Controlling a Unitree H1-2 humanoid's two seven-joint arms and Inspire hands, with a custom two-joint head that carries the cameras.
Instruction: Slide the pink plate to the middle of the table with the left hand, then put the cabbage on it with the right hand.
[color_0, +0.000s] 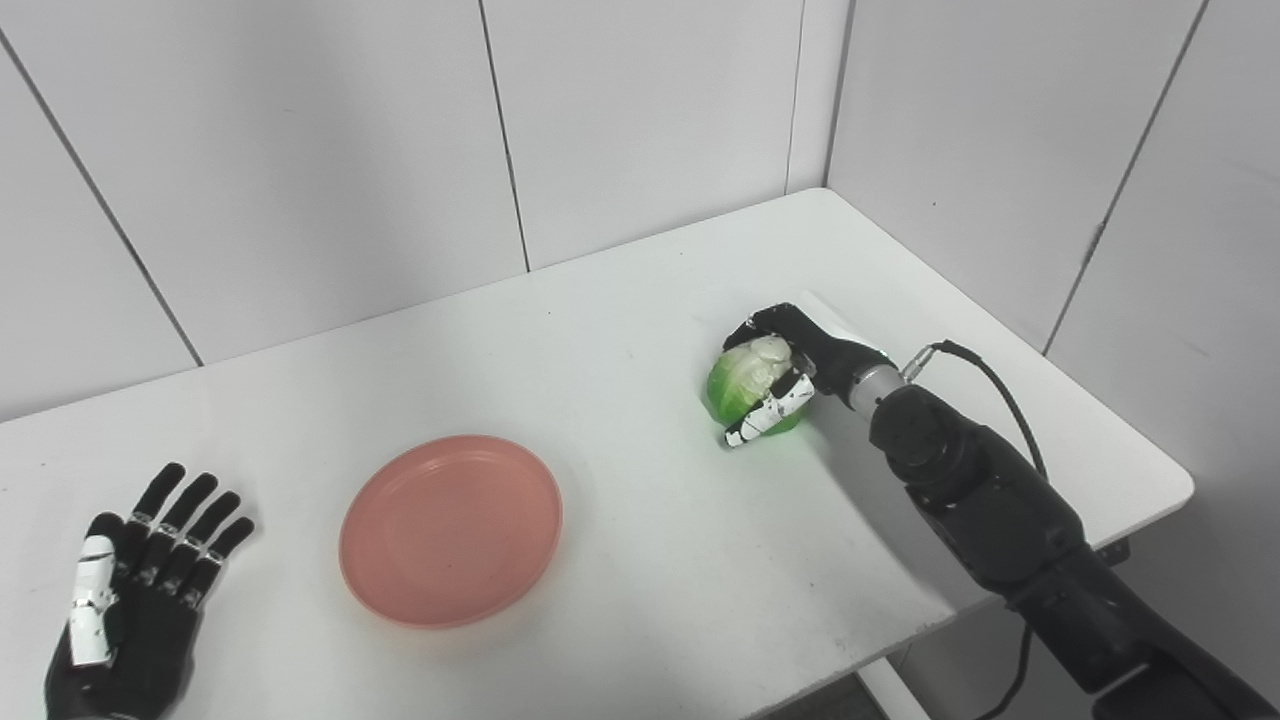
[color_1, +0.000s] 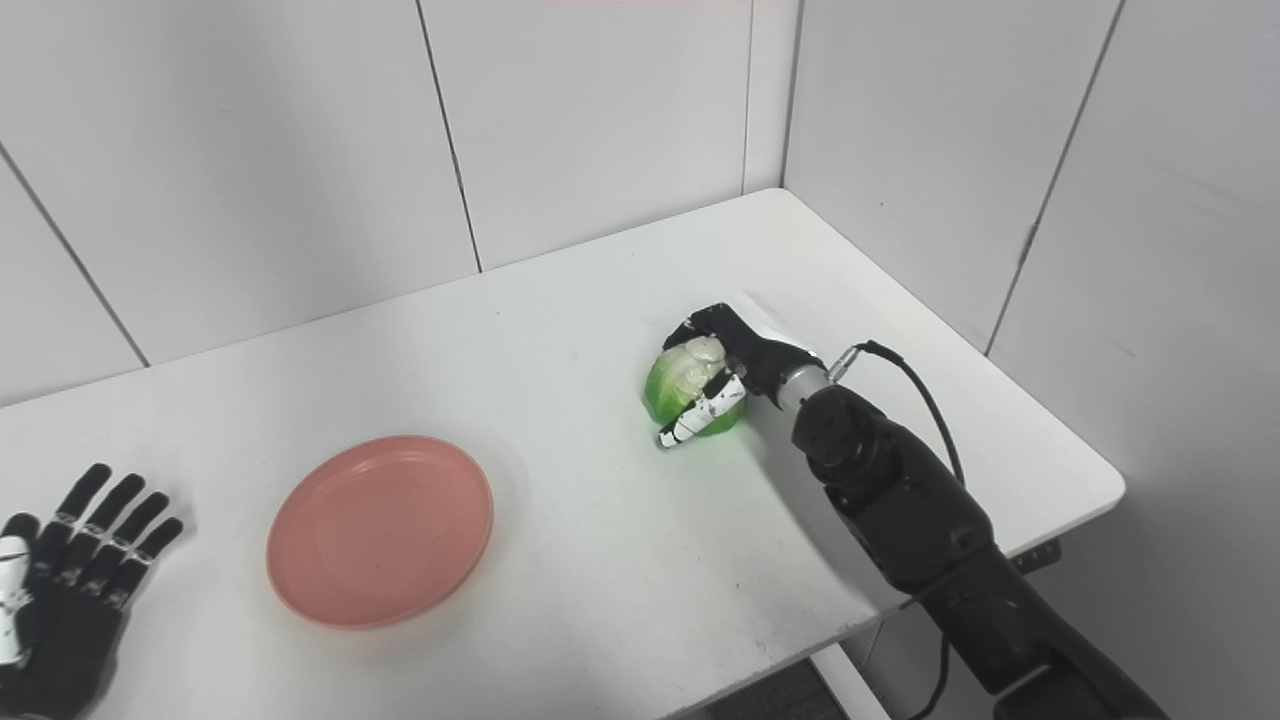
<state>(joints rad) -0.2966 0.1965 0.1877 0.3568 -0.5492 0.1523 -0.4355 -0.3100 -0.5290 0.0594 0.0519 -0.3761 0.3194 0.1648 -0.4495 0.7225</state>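
A white bench (color_0: 620, 330) fills most of the scene, pushed into a corner of white panelled walls (color_0: 300, 150). The right arm (color_0: 1000, 520), black and bulky, reaches in from the lower right across the bench's near right edge, a thin cable (color_0: 985, 375) looping off its wrist. The pink plate (color_0: 450, 530) lies flat on the bench, left of centre and toward the near edge, with nothing on it. The left hand (color_0: 140, 590) is held above the bench at the far left, fingers spread and straight, holding nothing, well apart from the plate's rim. The right hand (color_0: 790, 365) is wrapped around the cabbage (color_0: 735, 385), fingers curled over its top and far side, the white-patched thumb (color_0: 768, 410) pressed across its near side. The cabbage, green with a pale top, sits on the right part of the bench, well apart from the plate; whether it touches the surface or is just lifted cannot be told.
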